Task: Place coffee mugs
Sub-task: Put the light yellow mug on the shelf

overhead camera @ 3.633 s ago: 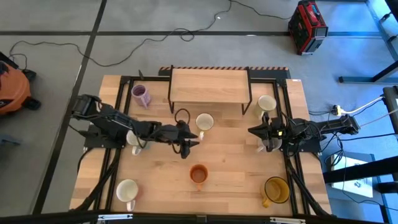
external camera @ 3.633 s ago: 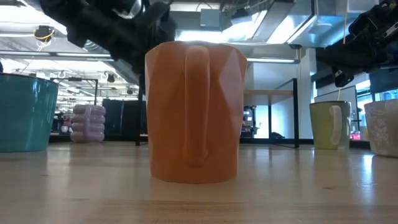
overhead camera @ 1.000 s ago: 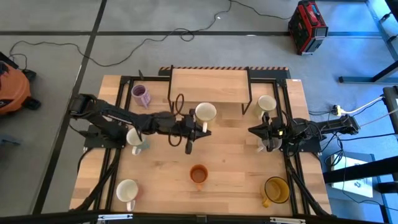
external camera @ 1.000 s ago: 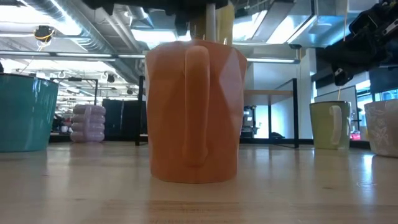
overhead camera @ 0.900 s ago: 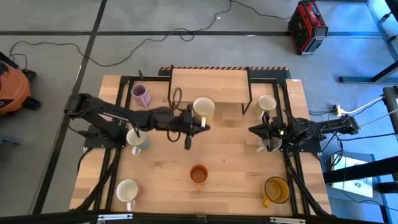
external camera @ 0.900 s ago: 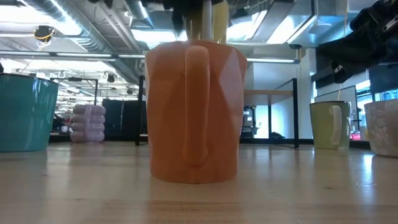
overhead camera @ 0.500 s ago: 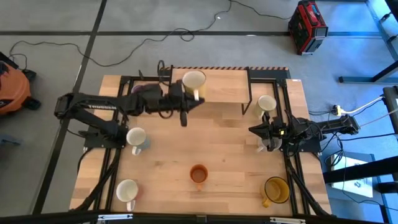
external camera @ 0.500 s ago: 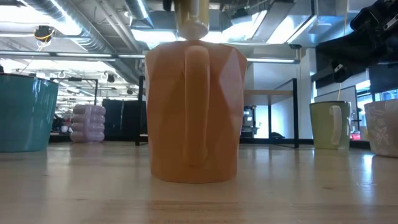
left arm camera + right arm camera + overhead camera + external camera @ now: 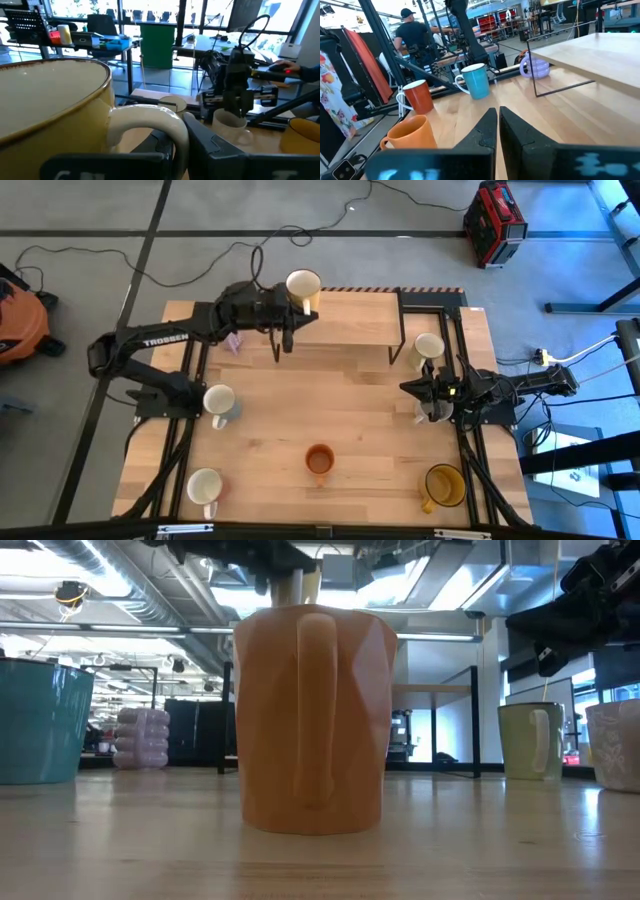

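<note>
Grey floor with cables around a wooden table (image 9: 350, 420), red case at 1 o'clock, orange vacuum at 9 o'clock. Raised wooden shelf (image 9: 350, 318) on black legs at the table's 12 o'clock edge.

Left gripper (image 9: 292, 308) reaching over the shelf's 9 o'clock end, pinching a yellow mug with a cream inside (image 9: 303, 287) by the handle, held upright in the air above the shelf's corner. Same mug filling the left wrist view (image 9: 50, 110), handle clamped between the dark fingers (image 9: 200, 145). Seen only partly in the low view, above the orange mug.

Right gripper (image 9: 418, 392) held still at 3 o'clock above the table, fingers pressed together, holding nothing; closed fingers (image 9: 492, 132) plain in the right wrist view.

Other mugs on the table: lilac mug (image 9: 232, 340) at 10 o'clock, partly hidden under the left arm; mint mug (image 9: 220, 403) at 9 o'clock; red mug with white inside (image 9: 205, 486) at 7 o'clock; orange mug (image 9: 319, 461) at 6 o'clock, filling the low view (image 9: 313, 720); yellow mug (image 9: 444, 485) at 5 o'clock; green mug with cream inside (image 9: 429, 348) at 2 o'clock, just beside the shelf's leg; another pale mug (image 9: 428, 412) mostly hidden under the right gripper.

Person in dark clothes and cap (image 9: 415, 32) standing well beyond the table in the right wrist view.
</note>
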Available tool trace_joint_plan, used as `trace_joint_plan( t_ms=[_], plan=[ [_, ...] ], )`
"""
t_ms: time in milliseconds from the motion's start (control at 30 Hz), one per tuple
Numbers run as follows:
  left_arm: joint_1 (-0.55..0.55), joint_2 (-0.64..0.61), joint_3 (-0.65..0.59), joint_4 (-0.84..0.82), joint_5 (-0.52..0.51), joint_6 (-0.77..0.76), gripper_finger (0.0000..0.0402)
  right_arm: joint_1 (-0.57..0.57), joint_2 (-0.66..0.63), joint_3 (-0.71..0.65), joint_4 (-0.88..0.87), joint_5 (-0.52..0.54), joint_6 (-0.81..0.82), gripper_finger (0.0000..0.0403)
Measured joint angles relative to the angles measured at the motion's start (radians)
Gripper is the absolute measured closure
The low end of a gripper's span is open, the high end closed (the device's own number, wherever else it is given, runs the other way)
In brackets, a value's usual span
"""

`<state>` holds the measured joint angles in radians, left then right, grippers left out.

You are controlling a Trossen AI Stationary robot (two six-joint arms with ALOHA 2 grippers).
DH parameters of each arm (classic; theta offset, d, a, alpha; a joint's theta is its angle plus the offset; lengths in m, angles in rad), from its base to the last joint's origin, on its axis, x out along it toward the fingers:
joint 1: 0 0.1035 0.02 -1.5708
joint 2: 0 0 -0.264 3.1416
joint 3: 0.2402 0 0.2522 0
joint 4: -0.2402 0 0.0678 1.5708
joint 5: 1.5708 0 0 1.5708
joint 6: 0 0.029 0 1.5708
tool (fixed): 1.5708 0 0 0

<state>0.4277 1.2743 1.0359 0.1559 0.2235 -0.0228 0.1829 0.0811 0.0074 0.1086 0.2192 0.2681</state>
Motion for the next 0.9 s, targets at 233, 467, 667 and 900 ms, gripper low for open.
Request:
trace_joint_plan(
  t_ms=[233,467,667,900],
  plan=[
    [0.078,0.000,-0.076,0.055,0.081,0.030,0.0383,0.000,0.000,0.000,0.002,0.000,0.001,0.0393],
    [0.161,0.002,-0.189,0.155,0.138,0.007,0.0383,0.000,0.000,0.000,-0.001,-0.001,0.001,0.0393],
    [0.218,0.014,-0.229,0.204,0.202,0.004,0.0383,0.000,0.000,0.000,-0.001,-0.001,0.005,0.0393],
    [0.275,0.093,-0.229,0.293,0.250,0.008,0.0383,0.000,0.000,0.000,-0.005,-0.001,0.042,0.0393]
  ],
)
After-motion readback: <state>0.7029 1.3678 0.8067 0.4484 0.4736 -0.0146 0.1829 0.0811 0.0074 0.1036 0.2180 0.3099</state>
